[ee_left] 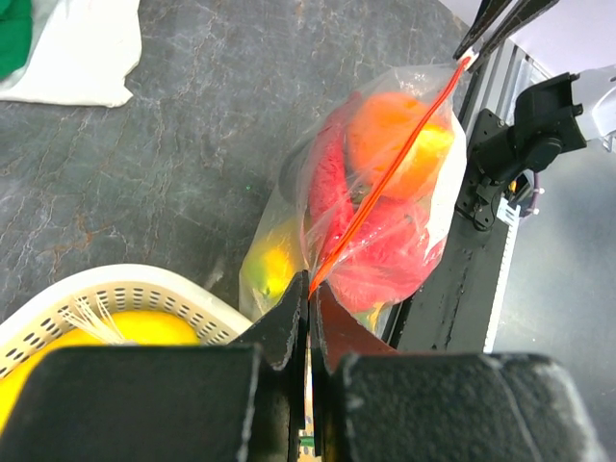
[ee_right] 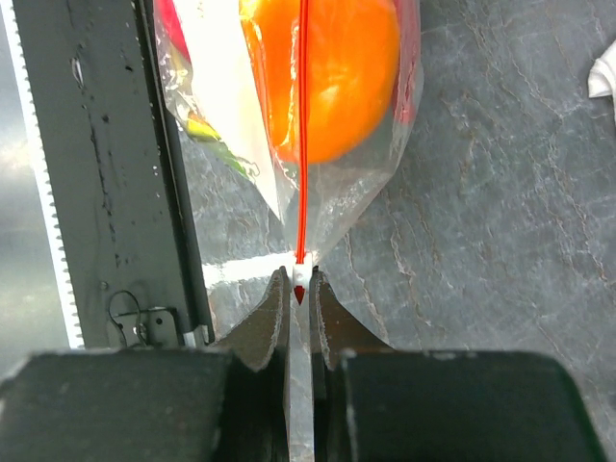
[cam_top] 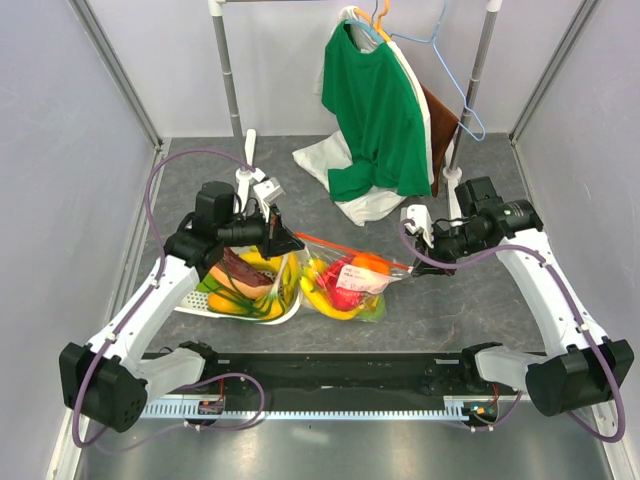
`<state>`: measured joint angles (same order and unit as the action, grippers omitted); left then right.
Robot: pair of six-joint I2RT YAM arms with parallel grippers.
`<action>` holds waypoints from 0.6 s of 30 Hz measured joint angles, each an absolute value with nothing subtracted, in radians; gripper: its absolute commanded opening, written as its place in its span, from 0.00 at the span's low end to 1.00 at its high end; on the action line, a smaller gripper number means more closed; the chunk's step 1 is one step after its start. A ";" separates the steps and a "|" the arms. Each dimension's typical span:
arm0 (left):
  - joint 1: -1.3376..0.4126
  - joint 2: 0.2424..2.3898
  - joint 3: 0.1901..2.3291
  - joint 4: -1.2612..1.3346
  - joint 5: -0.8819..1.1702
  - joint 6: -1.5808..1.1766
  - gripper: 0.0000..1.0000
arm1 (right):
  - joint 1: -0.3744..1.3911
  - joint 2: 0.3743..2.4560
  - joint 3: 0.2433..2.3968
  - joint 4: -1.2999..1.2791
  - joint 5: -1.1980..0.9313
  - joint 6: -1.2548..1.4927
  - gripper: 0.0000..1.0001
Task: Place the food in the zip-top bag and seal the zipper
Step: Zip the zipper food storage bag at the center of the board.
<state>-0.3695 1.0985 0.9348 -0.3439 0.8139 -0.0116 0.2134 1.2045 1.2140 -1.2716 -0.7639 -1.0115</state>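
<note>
Nearest the lenses, the left hand (ee_left: 310, 306) is pressed together, pinching one end of the zipper (ee_right: 301, 125). The right hand (ee_right: 299, 286), likewise pressed together, pinches the other end, and the strip runs straight between them. The zip-top bag (cam_top: 350, 285) hangs in the air between the arms, containing food: orange (ee_right: 327, 67), red pieces, yellow bananas (cam_top: 325, 300). A white lattice basket (ee_left: 125, 294) stands just beside its left side. A green shirt (cam_top: 375, 120) hangs at the rear.

The left arm (cam_top: 140, 305) and right arm (cam_top: 553, 290) have white links and black joint housings, with purple cables (cam_top: 150, 200) looping behind the fingers (ee_left: 281, 332). Both the left gripper (ee_left: 310, 300) and right gripper (ee_right: 299, 285) end in matte black tapered wedges, backed by black blocks.
</note>
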 measured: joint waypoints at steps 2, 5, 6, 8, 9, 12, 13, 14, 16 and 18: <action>-0.369 1.106 0.939 -0.344 0.814 -0.009 0.02 | 0.206 1.205 1.214 -1.279 -0.758 -1.030 0.02; -0.369 1.112 0.942 -0.344 0.818 -0.006 0.02 | 0.199 1.204 1.214 -1.284 -0.751 -1.054 0.42; -0.369 1.116 0.945 -0.345 0.826 -0.003 0.02 | 0.197 1.204 1.214 -1.285 -0.749 -1.060 0.53; -0.367 1.126 0.953 -0.347 0.847 0.005 0.02 | 0.195 1.204 1.214 -1.301 -0.741 -1.065 0.68; -0.365 1.131 0.960 -0.347 0.857 0.010 0.02 | 0.192 1.205 1.218 -1.312 -0.739 -1.065 0.71; -0.367 1.146 0.982 -0.348 0.887 0.027 0.02 | 0.187 1.221 1.278 -1.339 -0.748 -1.043 0.77; -0.377 1.153 0.994 -0.351 0.899 0.037 0.02 | 0.185 1.228 1.309 -1.344 -0.758 -1.026 0.79; -0.386 1.160 1.003 -0.351 0.904 0.046 0.02 | 0.185 1.235 1.338 -1.342 -0.773 -1.006 0.79; -0.422 1.174 1.021 -0.358 0.918 0.072 0.02 | 0.185 1.244 1.388 -1.334 -0.805 -0.952 0.79; -0.494 1.194 1.045 -0.371 0.926 0.122 0.02 | 0.189 1.245 1.423 -1.259 -0.850 -0.849 0.80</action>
<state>-0.4938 1.1938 1.0454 -0.3706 0.9260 0.1223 0.1890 1.2449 1.4235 -1.2594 -0.8501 -0.8486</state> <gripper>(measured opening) 0.025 0.790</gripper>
